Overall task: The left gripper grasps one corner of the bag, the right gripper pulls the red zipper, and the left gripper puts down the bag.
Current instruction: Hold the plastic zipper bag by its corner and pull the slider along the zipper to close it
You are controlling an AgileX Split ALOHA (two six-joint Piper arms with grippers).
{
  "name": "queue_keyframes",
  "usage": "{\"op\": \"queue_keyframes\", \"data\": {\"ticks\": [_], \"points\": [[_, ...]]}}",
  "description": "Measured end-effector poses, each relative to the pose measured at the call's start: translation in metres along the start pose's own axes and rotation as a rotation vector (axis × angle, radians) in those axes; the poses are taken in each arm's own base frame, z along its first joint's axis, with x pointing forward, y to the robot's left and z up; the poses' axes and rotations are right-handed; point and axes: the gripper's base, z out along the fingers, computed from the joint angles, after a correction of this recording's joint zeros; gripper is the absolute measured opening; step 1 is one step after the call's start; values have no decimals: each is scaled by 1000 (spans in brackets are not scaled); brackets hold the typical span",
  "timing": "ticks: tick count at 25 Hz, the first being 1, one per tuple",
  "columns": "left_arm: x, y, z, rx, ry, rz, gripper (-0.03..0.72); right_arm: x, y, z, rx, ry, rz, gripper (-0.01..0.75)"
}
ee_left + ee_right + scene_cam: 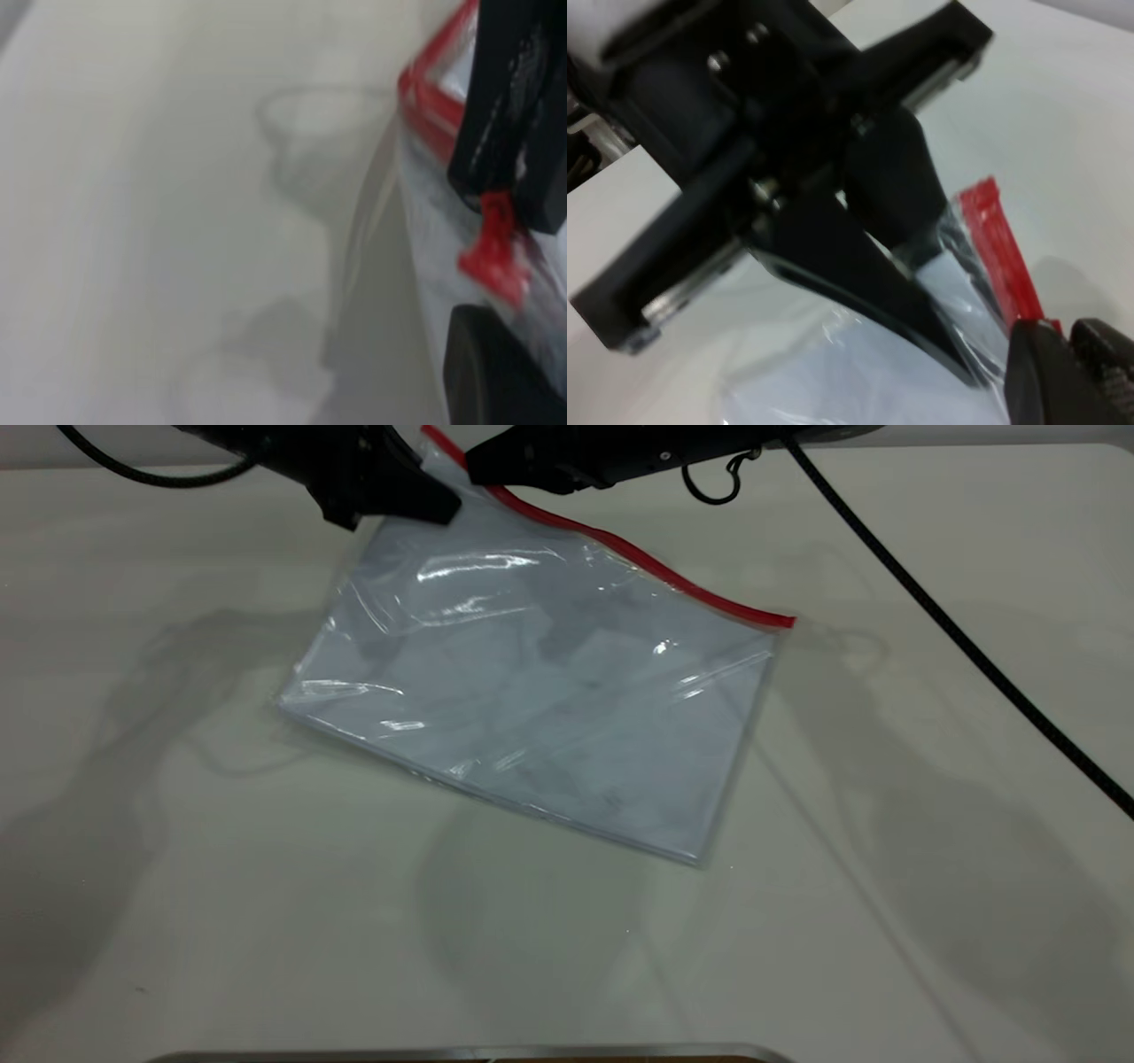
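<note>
Nearest the camera, the pale table (221, 921) lay bare up to the bag's low edge. The bag (540, 708) rested on that near edge and slanted up toward the far side, its far-left corner lifted off the surface. The red zipper (656, 567) ran along the far long edge, from the free far-right corner up to where both arms met.

At that raised corner the left gripper (416, 500) was clamped on the plastic, its wedge jaws closed on the bag just below the strip. Just to its right, the right gripper (496, 469) sat at the zipper's far-left end; the left wrist view showed its jaws pinched together on the red strip itself, near its end.

The risk, as I judged it, lay in the pull: if the pinch on so narrow a strip slipped, the zipper would stay put. A pull angled off the strip's line could also drag the film out of the left jaws or jam the zipper.
</note>
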Motion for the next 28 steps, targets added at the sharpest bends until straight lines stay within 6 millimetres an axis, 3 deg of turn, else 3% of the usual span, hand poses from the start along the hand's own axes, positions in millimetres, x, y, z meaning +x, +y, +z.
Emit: {"op": "queue_keyframes", "data": {"ticks": [12,19,23,28], "points": [[-11,11,-16,-61,-158,-66,56,6,-27,-20,121,81,-70,33],[-14,15,-23,-87,-204,-92,56,19,-36,-24,182,248,-217,34],[-26,19,-38,-111,-245,-85,56,40,-52,-41,191,410,-248,24],[-31,21,-46,-125,-257,-77,56,58,-67,-72,121,541,-142,24]]}}
